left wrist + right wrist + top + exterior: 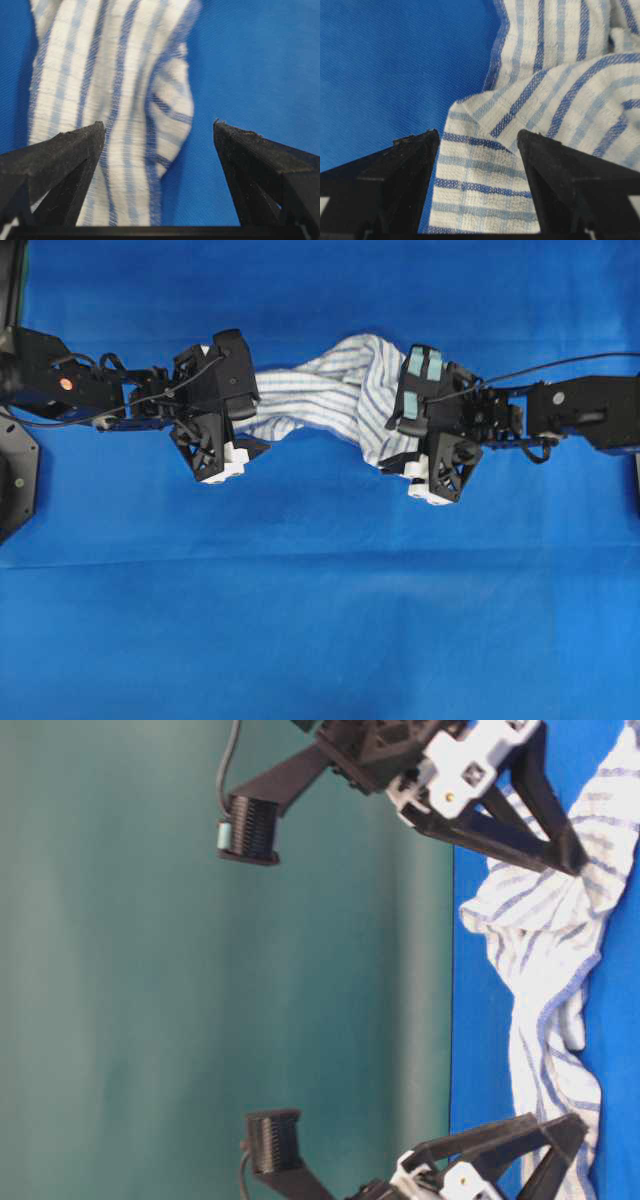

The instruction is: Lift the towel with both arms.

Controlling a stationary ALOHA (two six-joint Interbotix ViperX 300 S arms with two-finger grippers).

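Observation:
The white towel with blue stripes [320,395] lies crumpled on the blue sheet [320,620], stretched between the two arms. My left gripper [228,425] stands over its narrow left end, my right gripper [432,445] over its wider right end. In the left wrist view the left gripper [157,125] is open wide: the towel [115,100] fills the left half of the gap and blue sheet shows in the rest. In the right wrist view the right gripper [477,135] is open, with a flat towel corner [480,185] lying between its fingers [405,170]. Neither gripper pinches the cloth.
The blue sheet [480,1020] covers the whole work surface. A dark stand [15,480] sits at the left edge of the overhead view. Cables run along both arms. A plain green wall [200,970] stands behind the table in the table-level view.

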